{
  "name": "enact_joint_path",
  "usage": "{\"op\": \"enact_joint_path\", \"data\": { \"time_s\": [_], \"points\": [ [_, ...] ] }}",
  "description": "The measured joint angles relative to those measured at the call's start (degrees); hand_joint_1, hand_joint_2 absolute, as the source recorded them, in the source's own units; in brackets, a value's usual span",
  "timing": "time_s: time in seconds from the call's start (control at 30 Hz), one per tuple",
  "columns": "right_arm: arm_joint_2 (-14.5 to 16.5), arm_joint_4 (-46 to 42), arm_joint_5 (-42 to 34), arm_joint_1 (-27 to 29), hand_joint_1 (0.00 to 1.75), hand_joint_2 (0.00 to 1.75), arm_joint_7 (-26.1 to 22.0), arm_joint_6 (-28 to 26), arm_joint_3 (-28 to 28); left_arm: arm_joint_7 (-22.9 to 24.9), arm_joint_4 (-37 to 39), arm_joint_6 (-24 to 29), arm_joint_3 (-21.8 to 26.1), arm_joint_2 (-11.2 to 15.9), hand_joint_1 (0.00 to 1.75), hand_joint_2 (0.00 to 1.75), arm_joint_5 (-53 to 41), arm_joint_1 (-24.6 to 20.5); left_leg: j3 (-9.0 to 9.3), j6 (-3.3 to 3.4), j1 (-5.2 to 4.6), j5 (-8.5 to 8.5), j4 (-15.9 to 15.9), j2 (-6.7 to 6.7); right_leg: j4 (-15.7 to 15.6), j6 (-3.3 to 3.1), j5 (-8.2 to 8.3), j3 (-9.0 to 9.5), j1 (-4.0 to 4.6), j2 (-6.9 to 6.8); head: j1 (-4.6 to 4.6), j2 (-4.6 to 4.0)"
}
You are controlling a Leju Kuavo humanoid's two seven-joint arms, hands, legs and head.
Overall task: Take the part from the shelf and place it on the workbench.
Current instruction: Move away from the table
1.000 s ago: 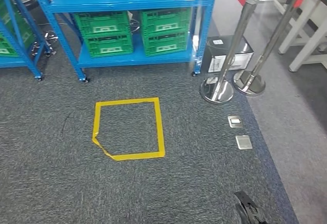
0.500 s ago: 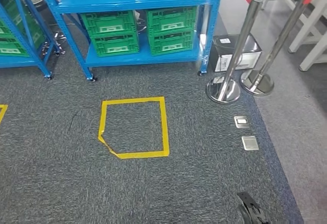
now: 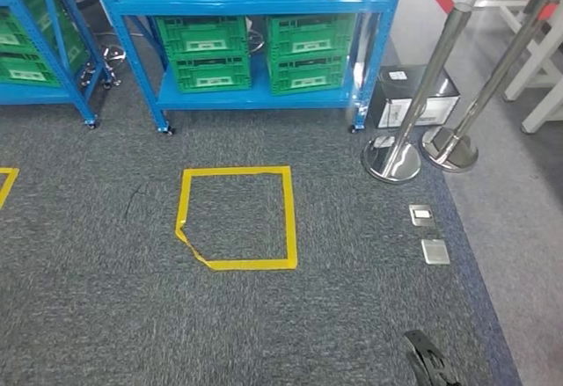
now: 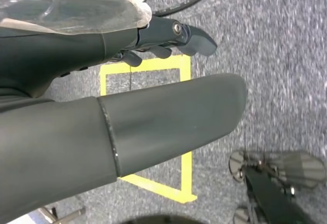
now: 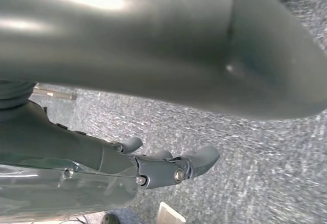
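1. Part: not identifiable from here; we take it to sit on the blue shelf [image 3: 255, 94] ahead, perhaps in one of the green crates [image 3: 207, 52] on the lowest level, but crate contents are hidden, so we cannot tell which
2. Shelf stands beyond the yellow taped square [image 3: 237, 217] on the grey carpet; a second blue rack [image 3: 40, 61] sits to the left, two chrome stanchions [image 3: 391, 153] and a black box [image 3: 412, 96] to the right
3. Left hand [image 4: 162, 35]: seen in the left wrist view hanging over the carpet and tape, fingers extended and apart from the thick thumb, nothing in it
4. Right hand [image 5: 169, 168]: same posture in the right wrist view, fingers stretched out, thumb apart from them, nothing held
5. Our judgement: the task is at its walking-in stage, nothing picked yet
6. To do this step well we would plant our feet inside the taped square, squared to the shelf front, keeping well apart from the stanchion bases on the right
7. We would hold both arms low until stopped, then look for the part before reaching, as the upper shelf lip could catch a rising hand
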Motion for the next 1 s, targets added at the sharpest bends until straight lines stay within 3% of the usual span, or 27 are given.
{"op": "enact_joint_path", "data": {
  "time_s": [0.07,0.1,0.13,0.17,0.23,0.3,0.43,0.5,0.57,0.6,0.63,0.67,0.73,0.8,0.93,1.0],
  "points": [
    [0.0,0.0,-0.2,0.0,0.0,0.0,0.0,0.0,0.0,0.0,0.0,0.0,0.0,0.0,0.0,0.0,0.0,0.0,0.02,0.27,-0.15,-0.05,0.0,-0.19,8.5,0.1,-3.51,-4.11,0.03,0.39,0.58,0.0],
    [0.0,0.0,-0.3,0.1,0.0,0.0,0.0,0.0,0.1,0.0,0.0,0.0,0.0,0.0,0.0,0.0,0.0,0.0,0.08,0.32,-0.22,-0.08,0.0,-0.39,10.9,0.11,-3.91,-5.36,0.03,0.47,0.75,0.0],
    [0.0,0.0,-0.5,0.2,0.0,0.0,0.0,0.0,0.1,0.0,0.0,0.0,0.0,0.0,0.0,0.0,0.0,0.0,0.19,0.32,-0.27,-0.11,0.0,-0.66,10.9,0.05,-3.1,-5.52,0.02,0.51,0.84,0.0],
    [0.0,0.0,-0.6,0.2,0.0,0.0,0.0,0.0,0.1,0.0,0.0,0.0,0.0,0.0,0.0,0.0,0.0,0.0,0.34,0.28,-0.3,-0.17,0.1,-0.96,8.4,-0.07,-1.18,-4.48,0.02,0.57,0.96,0.0],
    [-0.1,0.0,-0.7,0.3,0.0,0.0,0.0,0.0,0.2,0.0,0.0,0.0,0.0,-0.1,0.0,0.0,0.0,0.0,0.62,0.02,-0.38,-0.37,0.2,-1.49,-0.3,-0.43,3.19,-0.56,0.05,1.09,1.23,0.0],
    [-0.1,0.0,-0.7,0.2,0.0,0.0,0.0,0.0,0.2,0.0,0.0,0.0,0.0,-0.1,0.0,0.0,0.0,0.0,0.52,-0.41,-0.52,-0.5,0.5,-1.88,-5.7,-0.79,4.99,1.73,0.14,1.62,1.31,0.0],
    [-0.1,0.0,-0.6,0.1,0.0,0.0,0.0,0.0,0.3,0.0,0.0,0.0,0.0,0.0,0.0,0.0,0.0,0.1,-0.04,-1.49,-0.43,-1.0,1.2,-1.87,-6.7,-1.81,5.41,1.86,0.15,1.23,0.67,0.0],
    [-0.1,0.0,-0.6,0.1,0.0,0.0,0.0,0.0,0.4,0.0,0.0,0.0,0.0,0.0,0.0,0.0,0.0,0.0,-2.43,-2.0,-0.32,-4.16,6.4,-1.18,-7.0,-2.34,5.69,1.77,0.02,0.77,-0.01,0.0],
    [-0.1,0.0,-0.6,0.1,0.0,0.0,0.0,0.1,0.4,0.0,0.0,0.0,0.0,0.0,0.0,0.0,0.0,0.0,-6.57,-2.39,-0.15,-8.13,15.0,-0.78,-7.0,-2.51,5.74,1.54,0.12,0.4,-0.62,0.0],
    [-0.1,0.0,-0.6,0.1,0.0,0.0,0.0,0.1,0.4,0.0,0.0,0.0,0.0,0.0,0.0,0.0,0.0,0.0,-8.02,-2.5,-0.08,-9.02,18.0,-0.72,-7.0,-2.52,5.75,1.49,0.15,0.24,-0.71,0.0],
    [-0.1,0.0,-0.6,0.1,0.0,0.0,0.0,0.1,0.4,0.0,0.0,0.0,0.0,0.0,0.0,0.0,0.0,0.1,-8.37,-2.53,-0.02,-8.7,18.7,-0.68,-7.0,-2.51,5.74,1.5,0.16,0.14,-0.76,0.0],
    [-0.1,0.0,-0.6,0.1,0.0,0.0,-0.1,0.1,0.4,0.0,0.0,0.0,0.0,0.0,0.0,0.0,0.0,0.2,-7.53,-2.49,0.02,-7.3,16.9,-0.64,-7.0,-2.49,5.73,1.55,0.15,0.06,-0.81,0.0],
    [-0.1,0.0,-0.8,0.0,0.0,0.0,-0.5,0.1,0.4,0.0,0.0,0.0,0.0,0.0,0.0,0.0,0.1,0.1,-3.26,-2.17,0.03,-3.12,8.3,-0.3,-7.0,-2.33,5.63,1.75,0.16,-0.04,-0.94,0.0],
    [-0.1,0.0,-1.1,0.0,0.0,0.0,-0.9,0.0,0.4,0.1,0.0,-0.1,0.0,0.1,0.0,0.0,0.2,0.0,-0.05,-1.65,-0.19,-0.95,1.4,0.04,-7.0,-1.82,5.38,1.83,0.31,-0.12,-0.96,0.0],
    [-0.1,0.0,-1.7,0.0,0.0,0.0,-1.3,-0.1,0.4,0.2,0.0,-0.1,0.0,0.1,0.0,0.0,0.3,0.0,0.9,-0.11,-0.27,-0.86,-0.6,-0.18,-5.7,-0.38,5.3,1.89,0.22,-0.08,-0.69,0.0],
    [-0.1,0.0,-1.7,0.0,0.0,0.0,-1.4,-0.1,0.4,0.2,0.0,-0.1,0.0,0.1,0.0,0.0,0.2,0.0,1.44,0.38,-0.24,-0.81,-0.7,-0.23,-1.5,0.03,2.68,-0.08,0.05,0.19,-0.36,0.0]
  ]
}}
